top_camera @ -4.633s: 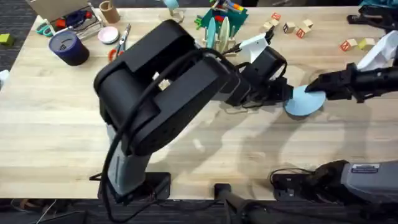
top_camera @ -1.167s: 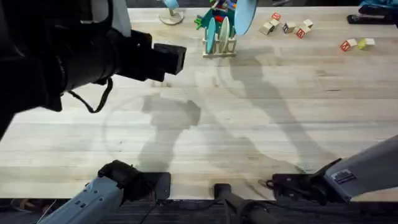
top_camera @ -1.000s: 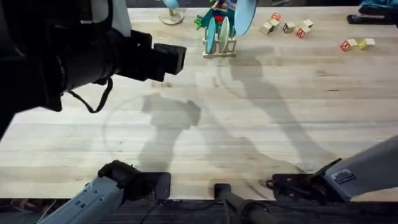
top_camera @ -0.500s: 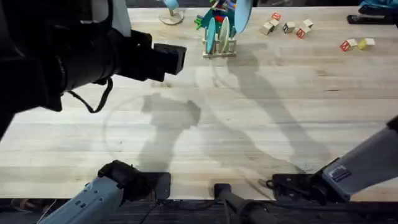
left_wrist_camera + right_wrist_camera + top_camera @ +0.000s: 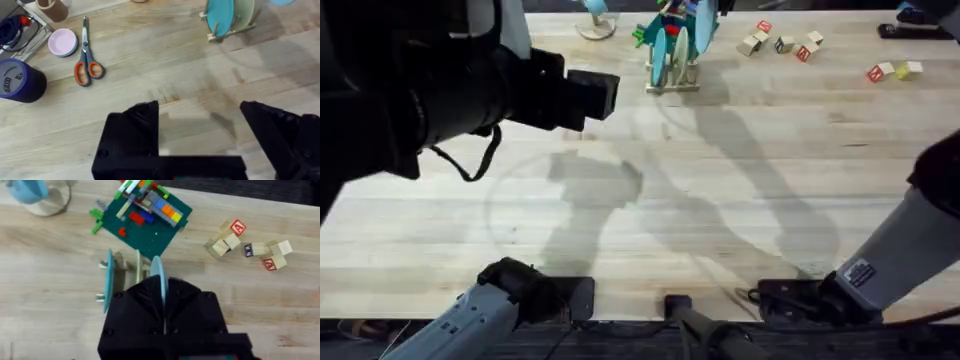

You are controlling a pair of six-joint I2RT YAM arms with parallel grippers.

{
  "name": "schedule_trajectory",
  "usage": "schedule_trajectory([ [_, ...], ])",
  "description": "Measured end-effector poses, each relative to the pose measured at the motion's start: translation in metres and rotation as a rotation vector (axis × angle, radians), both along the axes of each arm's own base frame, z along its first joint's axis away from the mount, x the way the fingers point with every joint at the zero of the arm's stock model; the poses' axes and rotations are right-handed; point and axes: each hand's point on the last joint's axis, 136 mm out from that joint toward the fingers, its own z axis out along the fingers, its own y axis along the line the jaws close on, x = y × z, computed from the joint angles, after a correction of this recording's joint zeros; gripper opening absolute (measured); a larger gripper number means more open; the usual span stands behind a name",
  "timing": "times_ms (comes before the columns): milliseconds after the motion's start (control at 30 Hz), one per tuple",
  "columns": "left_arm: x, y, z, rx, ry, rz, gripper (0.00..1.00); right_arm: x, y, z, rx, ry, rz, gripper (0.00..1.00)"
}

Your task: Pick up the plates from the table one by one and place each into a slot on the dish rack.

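The dish rack [image 5: 672, 78] stands at the table's far edge, its dowels [image 5: 118, 261] upright. A bright cyan plate [image 5: 659, 55] stands on edge in one slot, beside a cream plate [image 5: 243, 12]. My right gripper [image 5: 162, 299] is shut on the paler blue plate [image 5: 157, 275]. It holds that plate edge-on just above the rack, to the right of the cyan plate [image 5: 107, 282]. From overhead the held plate [image 5: 704, 24] hangs over the rack's right side. My left gripper [image 5: 199, 109] hovers open above bare table [image 5: 190, 65], nothing between its fingers.
A green block of colourful toys [image 5: 145, 214] lies just behind the rack. Wooden letter cubes [image 5: 249, 246] are scattered to its right. Scissors [image 5: 88, 71], a pink dish [image 5: 62, 42] and a dark blue cup [image 5: 17, 80] sit at the far left. The left arm [image 5: 430, 95] looms large under the camera.
The pale blue plate was lifted off the table and carried to the rack. In the last second it turned more edge-on and came closer over the slots. The left arm rose and moved away to the left.
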Motion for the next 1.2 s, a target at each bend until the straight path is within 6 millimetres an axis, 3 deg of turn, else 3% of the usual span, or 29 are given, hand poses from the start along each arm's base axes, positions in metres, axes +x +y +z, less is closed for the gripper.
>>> schedule_trajectory([
  [300,0.0,0.0,0.0,0.0,0.0,0.0,0.993,0.013,-0.016,-0.022,-0.006,0.039,-0.036,0.03],
  [467,0.0,0.0,0.0,0.0,0.0,0.0,0.993,0.015,-0.013,-0.037,-0.006,0.07,-0.026,0.03],
  [1000,0.0,0.0,0.0,-0.009,0.002,0.008,0.993,0.016,-0.004,-0.042,0.024,0.088,0.012,0.03],
  [1200,0.0,0.0,0.0,-0.009,0.002,0.008,0.993,0.022,0.0,-0.068,0.003,0.124,0.018,0.03],
])
